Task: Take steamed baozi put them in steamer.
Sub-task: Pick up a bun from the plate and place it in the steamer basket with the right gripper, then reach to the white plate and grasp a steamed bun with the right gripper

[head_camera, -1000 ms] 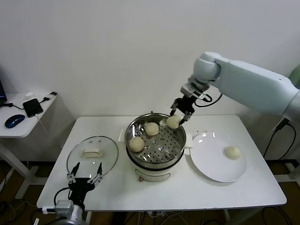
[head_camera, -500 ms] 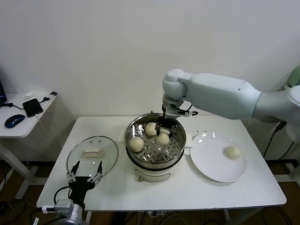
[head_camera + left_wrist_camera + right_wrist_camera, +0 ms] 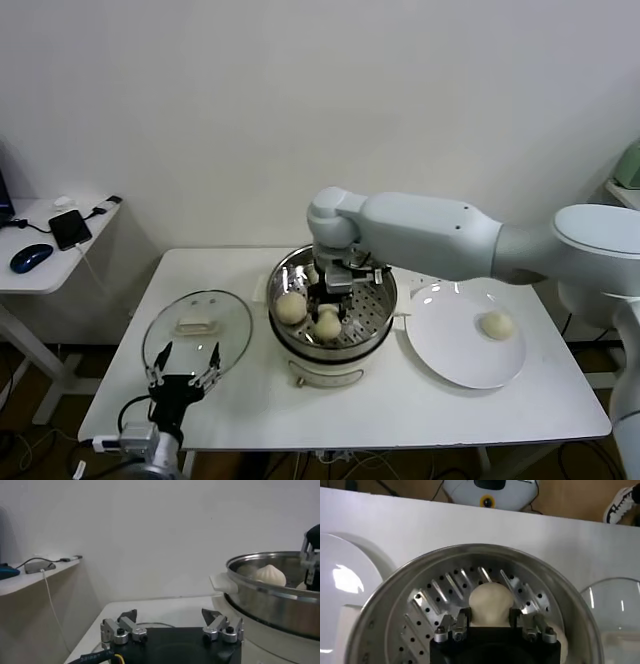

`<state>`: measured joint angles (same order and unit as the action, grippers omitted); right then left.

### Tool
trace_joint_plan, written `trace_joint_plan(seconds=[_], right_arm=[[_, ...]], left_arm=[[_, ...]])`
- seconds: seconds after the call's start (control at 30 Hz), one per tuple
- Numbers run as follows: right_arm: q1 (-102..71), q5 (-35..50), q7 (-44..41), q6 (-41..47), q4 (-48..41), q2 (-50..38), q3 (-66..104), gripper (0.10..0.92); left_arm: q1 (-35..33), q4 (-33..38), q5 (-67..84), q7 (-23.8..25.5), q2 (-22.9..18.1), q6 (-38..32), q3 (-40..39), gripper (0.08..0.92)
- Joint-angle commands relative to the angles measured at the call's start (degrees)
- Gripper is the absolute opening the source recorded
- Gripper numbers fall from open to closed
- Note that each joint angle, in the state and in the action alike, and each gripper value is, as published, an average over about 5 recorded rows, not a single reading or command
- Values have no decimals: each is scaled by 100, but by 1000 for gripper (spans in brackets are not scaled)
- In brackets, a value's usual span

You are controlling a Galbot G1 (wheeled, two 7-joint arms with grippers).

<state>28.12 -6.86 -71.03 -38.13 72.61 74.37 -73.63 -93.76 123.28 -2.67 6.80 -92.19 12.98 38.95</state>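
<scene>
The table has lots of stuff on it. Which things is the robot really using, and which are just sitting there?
Using:
- right gripper, shut on a bun
- steamer, other buns inside
- last bun on the plate

Just sitting:
- glass lid
- left gripper, open, at the near edge
- phone and mouse on the side table

Three smooth cream baozi sit inside the shiny round steamer (image 3: 385, 300): one (image 3: 291, 307) at its left, one (image 3: 326, 324) near its front, one (image 3: 312, 274) mostly hidden behind, while a fourth (image 3: 496, 324) lies apart to its right.
</scene>
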Motion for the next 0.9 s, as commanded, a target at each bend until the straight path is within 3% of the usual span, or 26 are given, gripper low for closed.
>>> trace_joint_plan(seconds=[0.03, 0.4, 0.73, 0.9], right_arm=[[-169, -23, 5, -52, 21, 150, -53, 518], [-102, 81, -86, 174, 108, -23, -33, 529], [305, 423, -724, 1853, 638, -671, 644, 785], [547, 628, -1007, 3012, 1023, -1617, 1122, 821]], left_arm=[[10, -17, 10, 9, -163, 13, -2, 823], [8, -14, 9, 7, -183, 14, -20, 823], [-21, 59, -5, 22, -189, 24, -49, 823], [-23, 90, -14, 42, -186, 39, -85, 823]])
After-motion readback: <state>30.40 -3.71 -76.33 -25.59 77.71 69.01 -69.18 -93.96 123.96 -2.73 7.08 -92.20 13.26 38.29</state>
